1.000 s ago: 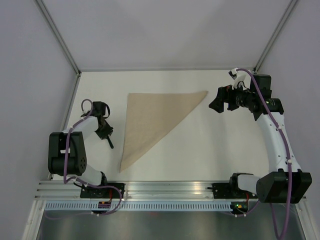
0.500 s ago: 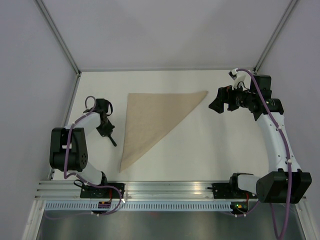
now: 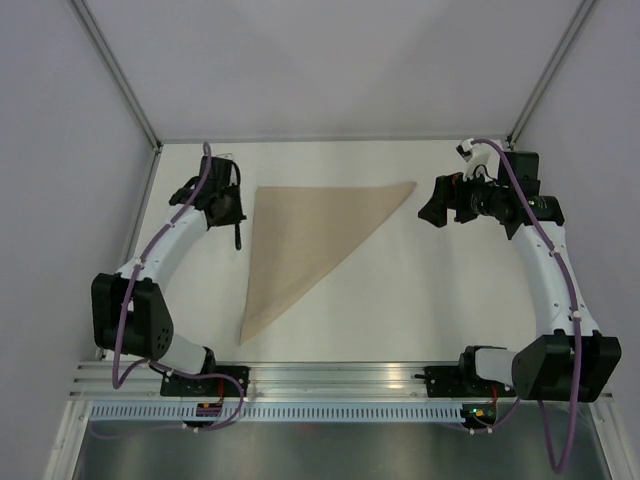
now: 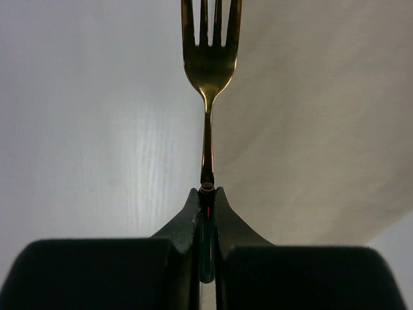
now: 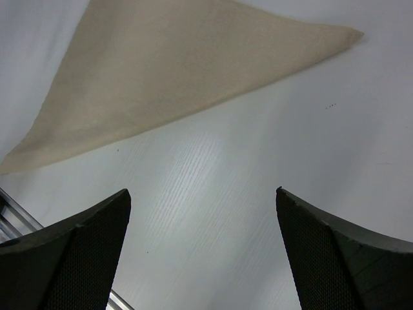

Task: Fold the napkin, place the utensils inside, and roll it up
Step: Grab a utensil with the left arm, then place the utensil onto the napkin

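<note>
fork (image 4: 208, 71) tines: cut by top edge | handle: hidden in left gripper (image 4: 206, 194)

text: none legible | labels: none | numbers: none

The napkin (image 3: 300, 240) is plain beige-tan, with no pattern. The fork (image 4: 208, 71), held up in the left gripper, looks nearly black from above and dark bronze-gold with a reddish glint in the left wrist view. The bench is white with faint fine grain lines. The fingers (image 4: 181, 223) are matte black and the cables (image 3: 553, 262) purple.
</note>
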